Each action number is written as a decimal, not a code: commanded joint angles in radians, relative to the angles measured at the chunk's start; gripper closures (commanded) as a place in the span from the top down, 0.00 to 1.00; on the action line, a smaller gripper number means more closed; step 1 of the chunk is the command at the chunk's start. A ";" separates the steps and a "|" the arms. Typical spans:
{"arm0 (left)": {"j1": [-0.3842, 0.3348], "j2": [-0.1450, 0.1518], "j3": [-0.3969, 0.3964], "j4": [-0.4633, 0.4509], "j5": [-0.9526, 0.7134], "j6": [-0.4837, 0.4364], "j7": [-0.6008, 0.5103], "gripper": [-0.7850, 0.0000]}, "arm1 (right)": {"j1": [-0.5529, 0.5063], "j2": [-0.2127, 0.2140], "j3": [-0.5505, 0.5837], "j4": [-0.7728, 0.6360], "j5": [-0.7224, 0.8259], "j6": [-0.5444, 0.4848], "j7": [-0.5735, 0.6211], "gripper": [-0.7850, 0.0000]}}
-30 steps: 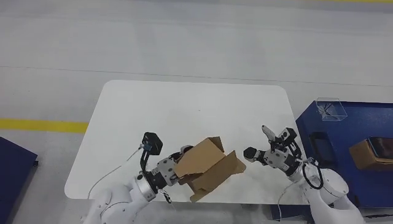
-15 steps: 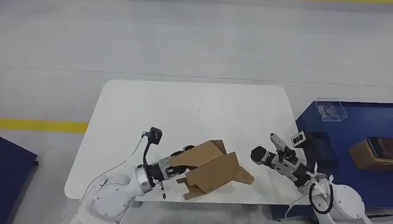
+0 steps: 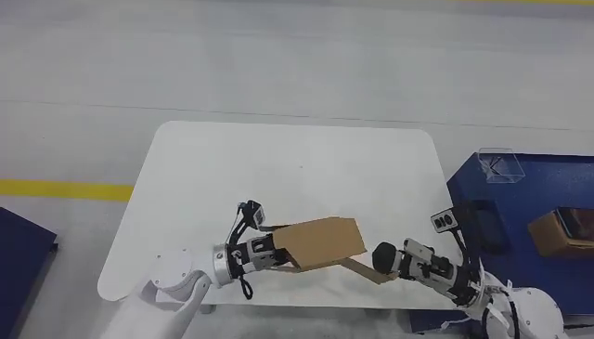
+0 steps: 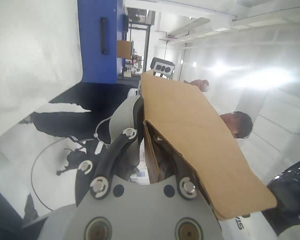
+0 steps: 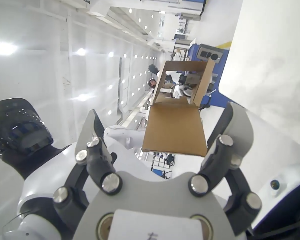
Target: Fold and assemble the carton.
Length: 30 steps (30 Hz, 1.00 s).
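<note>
Loose flap (image 5: 175, 133) is hanging between the right gripper's (image 5: 161, 112) spread-apart fingers. A sloppy pinch could be creasing it, or wrenching the carton (image 3: 320, 241) from the left gripper (image 3: 267, 250), which is clamping one wall. Brown, half-opened, end gaping, it's being held at the counter's (image 3: 278, 162) near edge.

nothing here can be read for certain. a white label (image 5: 156, 226) on the right wrist's mount bears a dark mark cut off at the edge, too little to make out. a white casing (image 4: 250, 219) just beyond the carton (image 4: 190, 136) carries a few dark letters, cropped and turned, not legible. the carton's visible faces are bare brown cardboard. yellow lines (image 3: 65, 190) mark the floor.
</note>
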 commanded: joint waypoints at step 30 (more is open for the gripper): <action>-0.064 -0.011 0.122 0.124 -0.005 0.076 -0.101 0.00 | 0.154 0.010 -0.211 0.086 -0.043 0.219 0.060 0.03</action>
